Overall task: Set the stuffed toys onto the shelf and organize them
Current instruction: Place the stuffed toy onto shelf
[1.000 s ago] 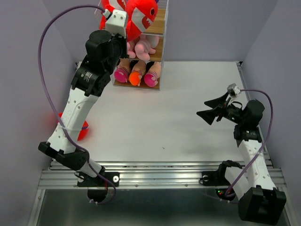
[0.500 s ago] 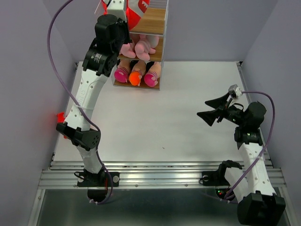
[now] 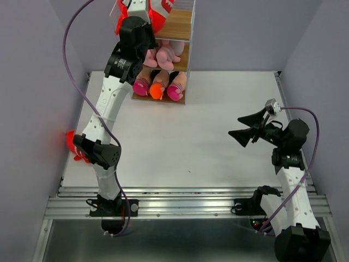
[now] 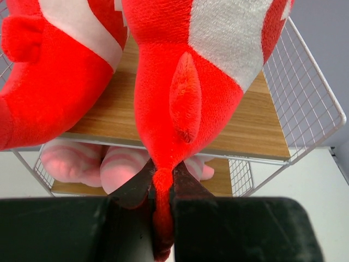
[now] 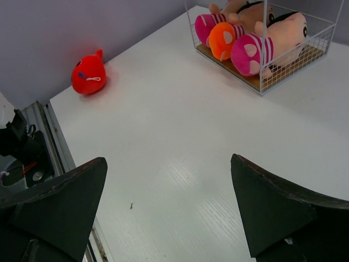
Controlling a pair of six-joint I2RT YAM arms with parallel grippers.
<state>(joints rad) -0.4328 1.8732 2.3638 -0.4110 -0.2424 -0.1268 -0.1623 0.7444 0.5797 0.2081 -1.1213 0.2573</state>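
My left gripper is shut on the tail of a red, white-bellied shark. The shark's body lies over the top board of the shelf, beside a second red shark. Pink striped-leg toys fill the middle tier. Dolls in pink and orange lie in the bottom tier. A third red shark sits on the table at the far left, also seen in the top view. My right gripper hangs open over the table's right side with nothing between its fingers.
The shelf stands against the back wall, left of centre. White wire mesh closes its right side. Grey walls enclose the table on three sides. A metal rail runs along the near edge by both arm bases.
My left arm has stretched back, carrying the shark further onto the top board. The shark on the table has come out from behind that arm. The right arm has stayed still.
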